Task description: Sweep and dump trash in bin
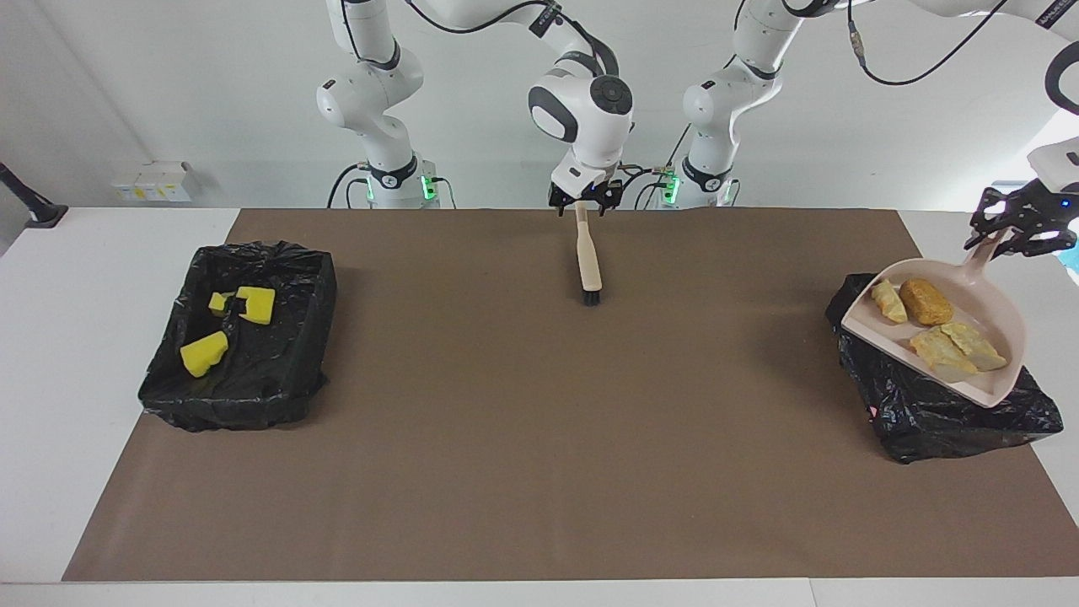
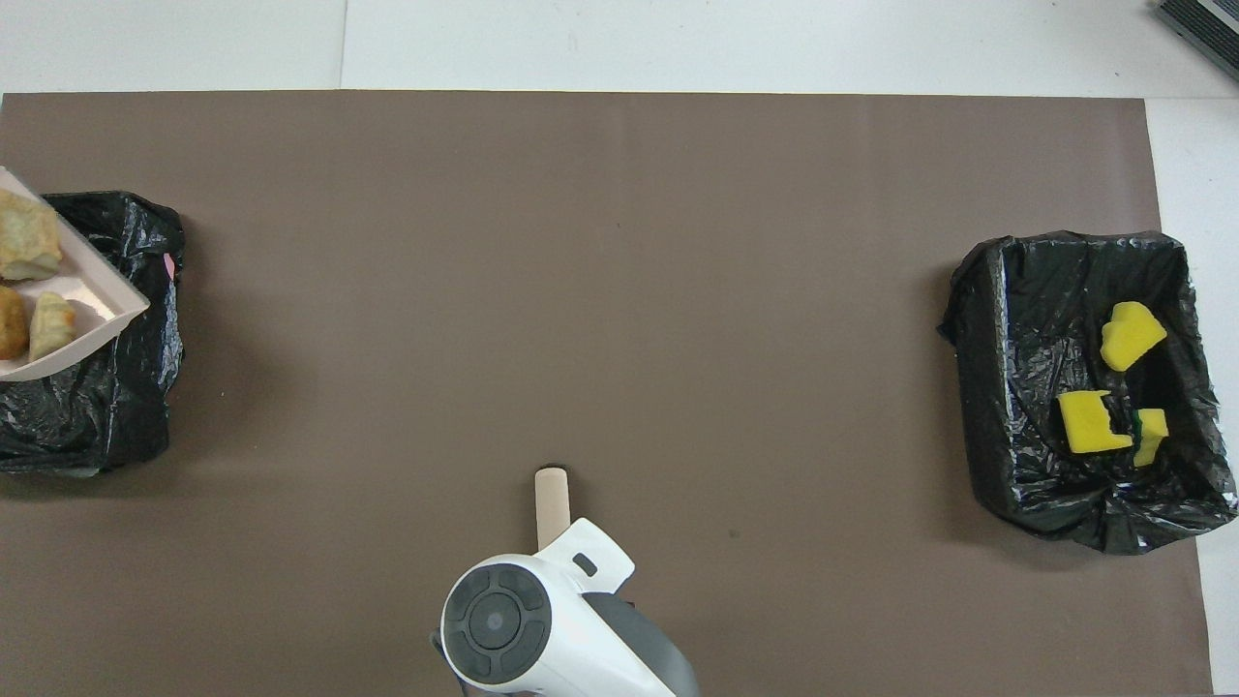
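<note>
- Brown mat [image 1: 506,464] covers most of a white table [image 1: 84,337]; both arm bases stand at its robots' edge.
- 4 bread-like lumps, the trash not yet dumped, lie in the dustpan [image 1: 982,287]: 1 orange-brown lump [image 1: 926,301] beside a pale tan lump [image 1: 889,301], and 2 tan lumps [image 1: 940,350] [image 1: 974,346] touching each other near the open lip.
- In the overhead view only a corner of the dustpan [image 2: 87,290] shows, with 3 lumps [image 2: 24,247] [image 2: 10,324] [image 2: 50,324] in sight.
- Dustpan hangs raised over the black-lined bin [image 1: 944,413] at the left arm's end of the table, its open lip turned toward the middle of the table.
- Left gripper [image 1: 1011,223] is clamped on the end of the dustpan's handle, above the bin's edge; it lies outside the overhead view.
- 3 bright-yellow chunks [image 1: 204,352] [image 1: 255,303] [image 1: 221,302] lie in a second black-lined bin [image 1: 295,337] at the right arm's end of the table, well apart from the dustpan; overhead they show as 1 chunk alone [image 2: 1131,334] and 2 close together [image 2: 1092,421] [image 2: 1152,434].
- Brush [image 1: 587,261] lies on the mat midway between the 2 bins, bristles pointing away from the robots.
- Right gripper [image 1: 582,201] stands over the handle end of the brush, its fingers apart on either side of it; overhead, the arm's wrist covers it and only the head end of the brush shows.
</note>
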